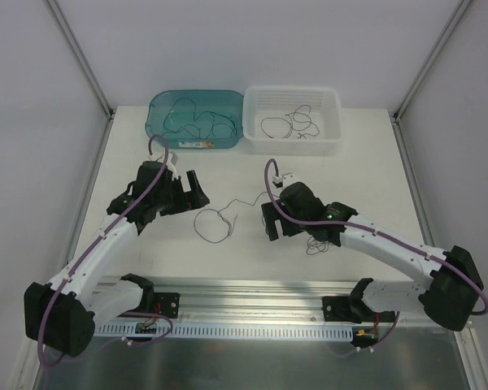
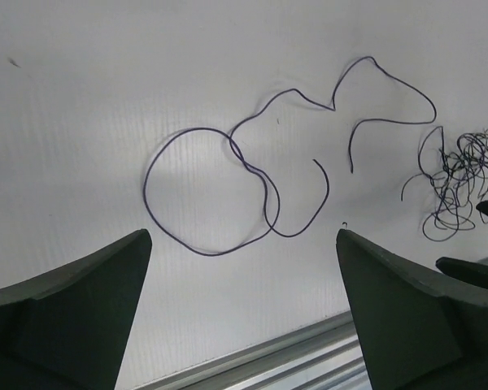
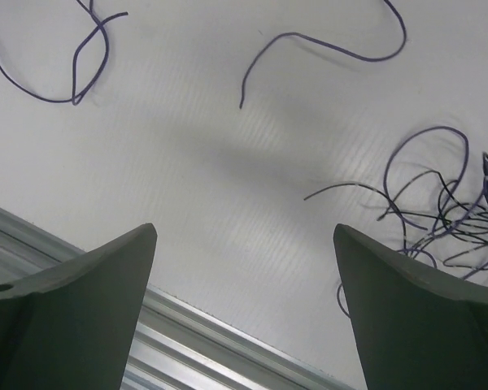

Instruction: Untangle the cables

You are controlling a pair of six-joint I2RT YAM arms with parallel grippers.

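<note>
The right hand (image 3: 244,231) spreads wide above table (image 3: 228,162); cables (image 3: 429,128) tangled rightward.

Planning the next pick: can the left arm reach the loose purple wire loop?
Probably yes: the thin purple looped wire lies flat just ahead of the open left claw, nothing between.

The left arm (image 1: 98,248) and the right arm (image 1: 390,248) are built alike: white tubular links joined by bulky black joint housings. A purple cable (image 1: 134,203) runs along each, clipped to the links and arching free above the wrist. The left gripper (image 1: 189,188) and the right gripper (image 1: 270,221) are black. Seen close, their fingers (image 2: 73,317) are matte, dark wedges with slanted inner faces.
</note>
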